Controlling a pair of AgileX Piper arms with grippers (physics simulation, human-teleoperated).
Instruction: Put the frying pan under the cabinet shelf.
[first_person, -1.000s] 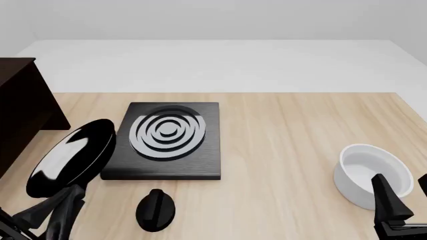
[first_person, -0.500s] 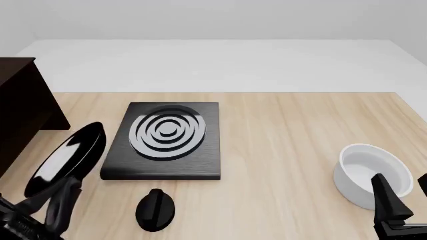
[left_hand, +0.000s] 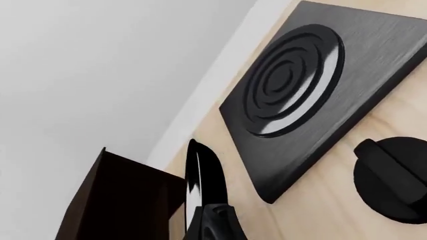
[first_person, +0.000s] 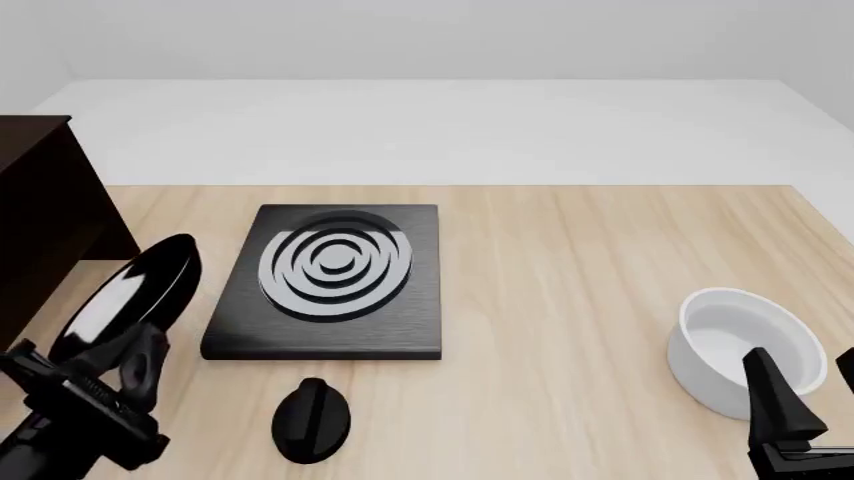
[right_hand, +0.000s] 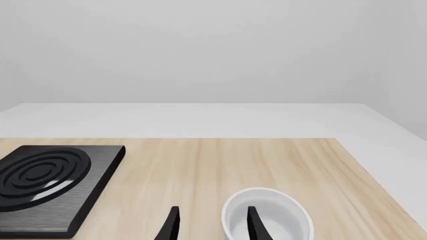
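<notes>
At the lower left of the front view, the left gripper (first_person: 127, 360) has its jaws closed on the short handle of the frying pan (first_person: 123, 298), carrying it tipped nearly on edge, clear of the worktop (first_person: 587, 260). The tilt probably comes from the wrist turning toward the cabinet shelf (first_person: 47, 215), which fills the left edge just beside the pan; the pan is not yet beneath it. The black slab with grey rings (first_person: 331, 278) lies just right of the pan. At the lower right, the right gripper (right_hand: 210, 225) sits idle with jaws apart and empty, near the white bowl (first_person: 747, 350).
</notes>
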